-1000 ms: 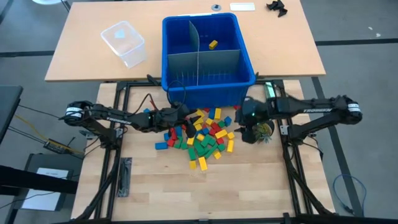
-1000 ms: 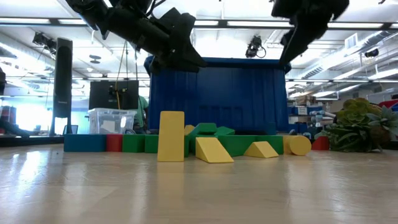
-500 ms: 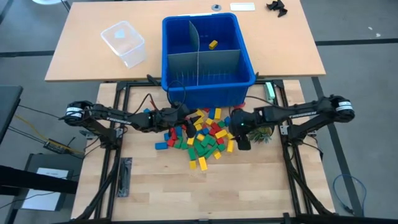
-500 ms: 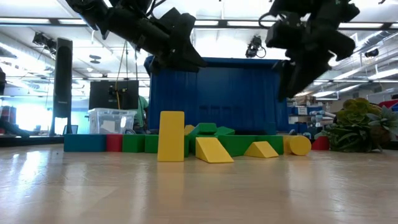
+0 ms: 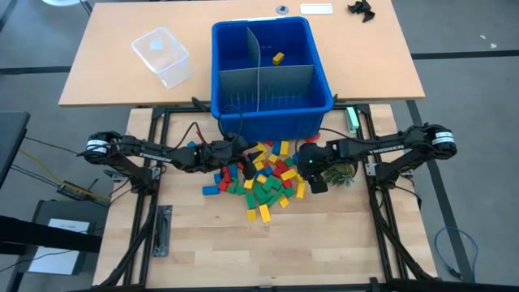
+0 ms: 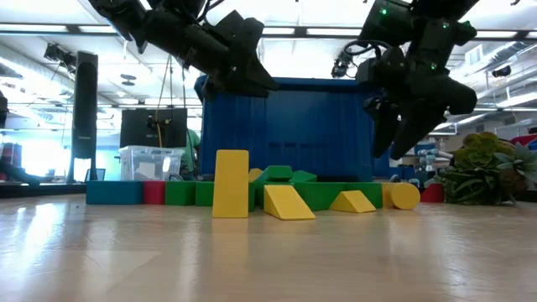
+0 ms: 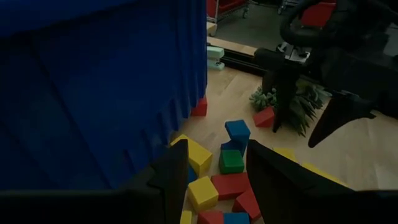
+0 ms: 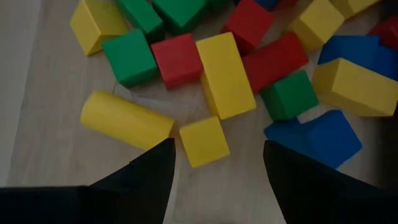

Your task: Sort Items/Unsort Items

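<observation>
High view: the right gripper (image 5: 316, 180) has come down at the right edge of the items (image 5: 263, 174), a heap just in front of the blue bin.

Low view: it now hangs lower, near the yellow cylinder (image 6: 404, 195).

Right wrist view: its fingers spread empty over a small yellow block (image 8: 203, 141), so a pick looks imminent.

Left wrist view: the left gripper (image 7: 214, 171) waits parted, empty, beside the bin.

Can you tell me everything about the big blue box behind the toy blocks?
The blue bin is a deep, open-topped tub that looks like plastic, with ribbed outer walls. It stands upright just behind the pile of blocks. Grey divider sheets split its inside into compartments. One yellow block lies in the far right compartment; the others look empty. A few blocks lie close to its front wall, and a red one seems to touch it.
</observation>
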Motion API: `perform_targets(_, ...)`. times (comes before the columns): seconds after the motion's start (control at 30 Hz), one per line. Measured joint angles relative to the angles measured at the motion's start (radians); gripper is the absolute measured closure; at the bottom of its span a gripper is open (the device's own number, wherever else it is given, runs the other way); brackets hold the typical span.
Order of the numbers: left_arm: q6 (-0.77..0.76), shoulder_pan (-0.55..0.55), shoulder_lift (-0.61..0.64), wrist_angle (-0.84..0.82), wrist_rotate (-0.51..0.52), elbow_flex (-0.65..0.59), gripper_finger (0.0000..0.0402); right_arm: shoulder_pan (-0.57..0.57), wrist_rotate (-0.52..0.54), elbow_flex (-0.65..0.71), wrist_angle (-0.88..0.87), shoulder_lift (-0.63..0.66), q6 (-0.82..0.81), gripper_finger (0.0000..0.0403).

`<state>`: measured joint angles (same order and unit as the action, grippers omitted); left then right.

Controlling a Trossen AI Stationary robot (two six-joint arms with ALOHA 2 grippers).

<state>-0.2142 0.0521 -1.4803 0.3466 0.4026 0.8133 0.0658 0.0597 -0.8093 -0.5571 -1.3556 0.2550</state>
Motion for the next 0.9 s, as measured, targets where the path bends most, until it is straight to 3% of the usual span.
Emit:
perform_targets(0.4, 0.0, 0.0, 0.0, 0.001, 0.0, 0.0, 0.0234, 0.003, -0.001, 0.0, 0.003, 0.0, -0.011, 0.0176)
perform_targets(0.7, 0.0, 0.0, 0.0, 0.001, 0.0, 0.0, 0.0234, 0.04, -0.004, 0.0, 0.004, 0.0, 0.084, 0.0183)
perform_targets(0.9, 0.0, 0.0, 0.0, 0.001, 0.0, 0.0, 0.0234, 0.082, -0.1, 0.0, 0.006, -0.003, 0.175, 0.0185)
